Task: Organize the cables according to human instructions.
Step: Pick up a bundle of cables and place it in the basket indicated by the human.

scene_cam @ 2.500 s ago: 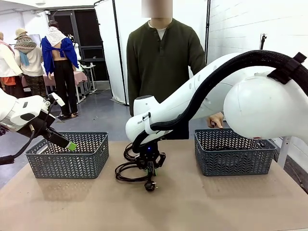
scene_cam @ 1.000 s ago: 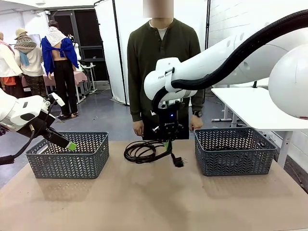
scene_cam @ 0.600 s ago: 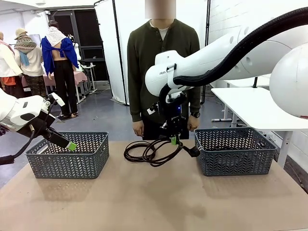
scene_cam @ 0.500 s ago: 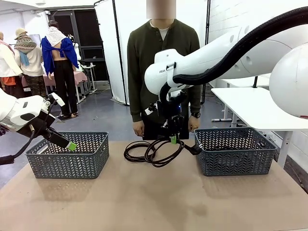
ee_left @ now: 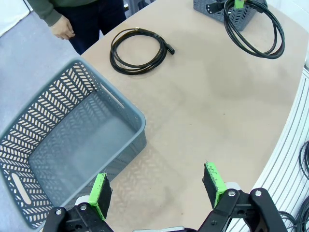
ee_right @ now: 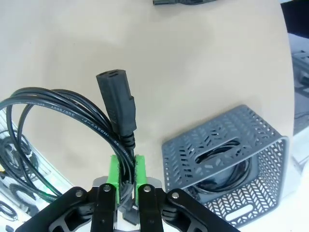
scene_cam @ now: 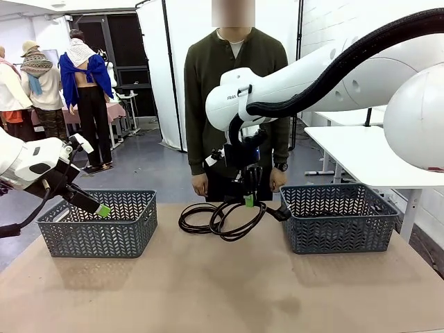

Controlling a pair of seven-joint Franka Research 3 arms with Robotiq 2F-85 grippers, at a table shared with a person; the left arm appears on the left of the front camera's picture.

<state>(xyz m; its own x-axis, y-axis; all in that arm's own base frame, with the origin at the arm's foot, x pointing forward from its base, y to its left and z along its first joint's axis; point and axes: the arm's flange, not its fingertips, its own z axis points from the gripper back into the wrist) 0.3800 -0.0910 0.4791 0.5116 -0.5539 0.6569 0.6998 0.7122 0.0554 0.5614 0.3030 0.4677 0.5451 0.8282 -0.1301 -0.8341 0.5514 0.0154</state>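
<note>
Front view: right gripper (scene_cam: 248,200) has a cable (scene_cam: 223,220) dangling low over the table (scene_cam: 208,291), just beside the right basket (scene_cam: 340,232).

Left wrist: left gripper (ee_left: 157,183) spread wide above the left basket (ee_left: 72,135), another cable (ee_left: 139,46) coiled on the table.

Right wrist: pads (ee_right: 114,170) pinch a couple of strands right below the plug (ee_right: 116,104). Looks light and floppy, so I'd grab several loops together.
</note>
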